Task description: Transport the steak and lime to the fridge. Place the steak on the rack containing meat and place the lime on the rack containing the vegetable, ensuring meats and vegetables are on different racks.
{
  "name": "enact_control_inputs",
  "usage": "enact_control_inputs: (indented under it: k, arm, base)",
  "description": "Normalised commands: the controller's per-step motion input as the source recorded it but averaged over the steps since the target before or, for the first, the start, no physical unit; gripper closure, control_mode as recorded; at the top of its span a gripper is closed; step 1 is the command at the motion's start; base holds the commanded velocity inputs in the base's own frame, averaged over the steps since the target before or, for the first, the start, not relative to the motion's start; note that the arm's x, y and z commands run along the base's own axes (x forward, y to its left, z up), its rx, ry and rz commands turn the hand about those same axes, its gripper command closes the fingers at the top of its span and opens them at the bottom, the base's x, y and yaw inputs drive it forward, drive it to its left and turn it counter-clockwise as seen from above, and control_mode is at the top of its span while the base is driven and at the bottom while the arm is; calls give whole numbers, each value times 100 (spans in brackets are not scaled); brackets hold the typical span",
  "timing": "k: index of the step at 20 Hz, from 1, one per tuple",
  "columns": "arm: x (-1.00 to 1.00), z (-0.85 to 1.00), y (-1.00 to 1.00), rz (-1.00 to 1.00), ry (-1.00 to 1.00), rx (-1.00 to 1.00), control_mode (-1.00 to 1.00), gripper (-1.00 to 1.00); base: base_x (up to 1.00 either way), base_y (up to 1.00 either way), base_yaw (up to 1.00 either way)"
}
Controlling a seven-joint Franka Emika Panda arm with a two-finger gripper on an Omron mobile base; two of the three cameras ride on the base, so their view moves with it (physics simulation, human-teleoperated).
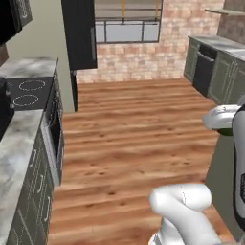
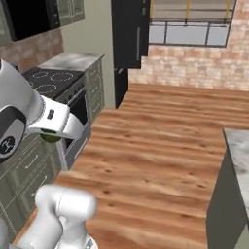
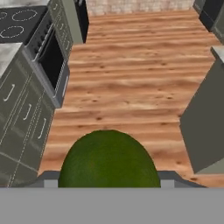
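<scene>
Kitchen aisle with plank wood floor (image 1: 134, 129); from the left base view I see the stove (image 1: 26, 93) on the left counter and the black fridge (image 1: 80, 33) at the far end. Right base view: a sliver of green lime (image 2: 48, 138) peeks under the wrist, over the oven side. Hand view: lime (image 3: 108, 159) sits between the gripper (image 3: 107, 181) fingers, jaws pinching it above the floor.

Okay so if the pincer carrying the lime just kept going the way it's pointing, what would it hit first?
Probably the bare wood floor ahead and below; no furniture sits in that line. The pincer is shut on the lime. Depth is hard to judge.
</scene>
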Motion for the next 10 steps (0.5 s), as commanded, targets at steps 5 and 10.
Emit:
enact_control_inputs:
  k: [5, 10]
  arm:
    - [0, 0, 0, 0, 0, 0, 100, 100]
    - [0, 0, 0, 0, 0, 0, 100, 100]
  base:
    - [100, 0, 0]
    - [100, 0, 0]
